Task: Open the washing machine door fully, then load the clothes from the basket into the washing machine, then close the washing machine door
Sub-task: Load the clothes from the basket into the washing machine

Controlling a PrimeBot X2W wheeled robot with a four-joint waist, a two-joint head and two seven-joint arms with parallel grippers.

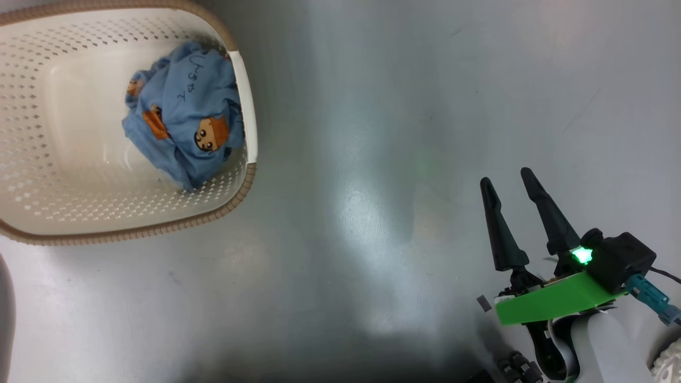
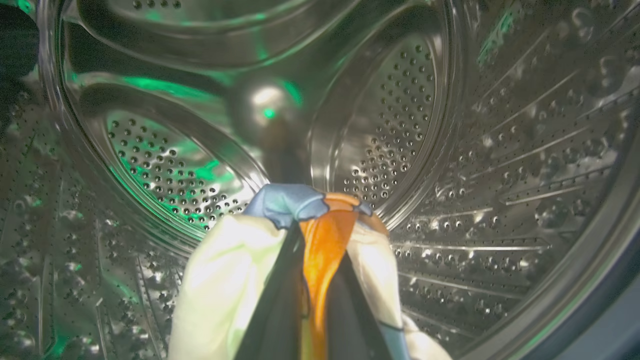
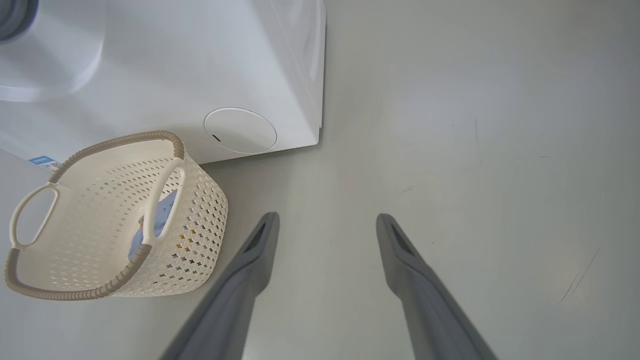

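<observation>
Nothing can be read outright. Black handwritten marks [image 1: 187,80] run across the top fold of the light-blue clothes [image 1: 181,133] in the basket [image 1: 32,106] (a few looping strokes, no letter sure). A small blue label [image 3: 44,161] sits on the washing machine [image 3: 175,65], its print too small to read.

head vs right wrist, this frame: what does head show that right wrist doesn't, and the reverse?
Head: the cartoon faces and black scribble on the blue clothes, seen from above. Right wrist: the washing machine, its round flap and blue label. Both: the basket with the clothes lying in it, the open right gripper, the grey floor.
</observation>
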